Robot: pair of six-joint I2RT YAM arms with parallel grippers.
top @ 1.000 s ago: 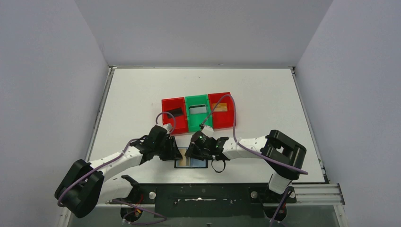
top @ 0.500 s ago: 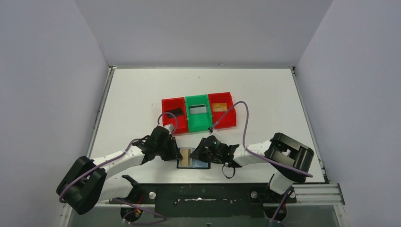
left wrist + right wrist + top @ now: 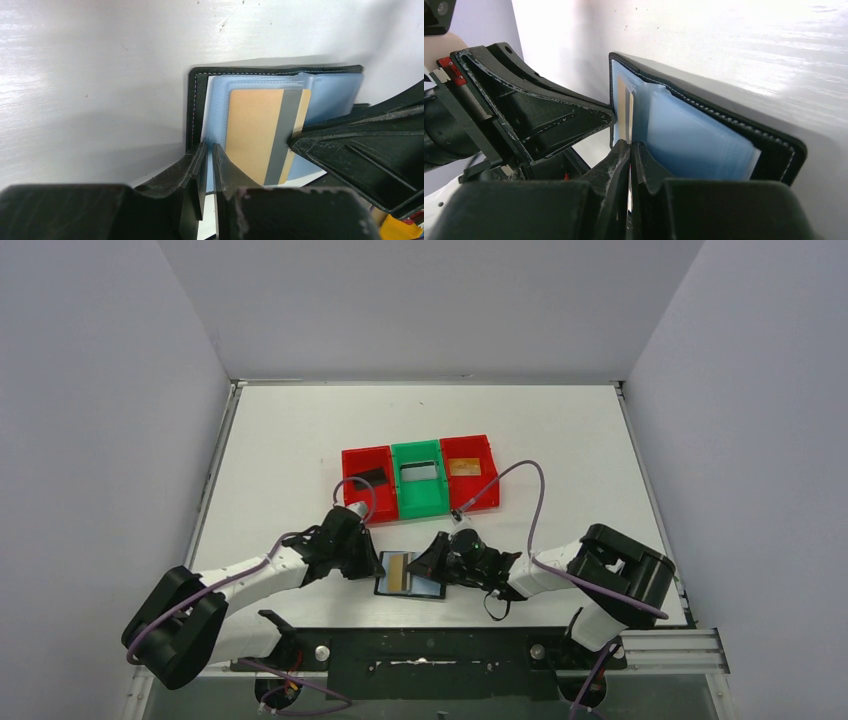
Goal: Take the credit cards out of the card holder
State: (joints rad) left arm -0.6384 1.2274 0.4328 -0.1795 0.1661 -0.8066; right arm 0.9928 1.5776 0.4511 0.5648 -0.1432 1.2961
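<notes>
- Card holder [image 3: 422,585] lies open on the table [image 3: 300,460], just on the near side of the green bin [image 3: 420,502].
- Your left end effector [image 3: 207,148] is narrow, pinching the holder's edge.
- Your right end effector [image 3: 630,146] is clamped tight on the orange card [image 3: 624,107], which lies inside the open holder.

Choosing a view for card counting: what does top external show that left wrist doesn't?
Only top external: three bins in a row, red, green, red, holding a black card, a silver-grey card and an orange-gold card. Only left wrist: white stitching on the card holder, and the left gripper pinching its pocket edge. Both: the open holder, the striped gold card inside it, the right gripper at that card's edge.
</notes>
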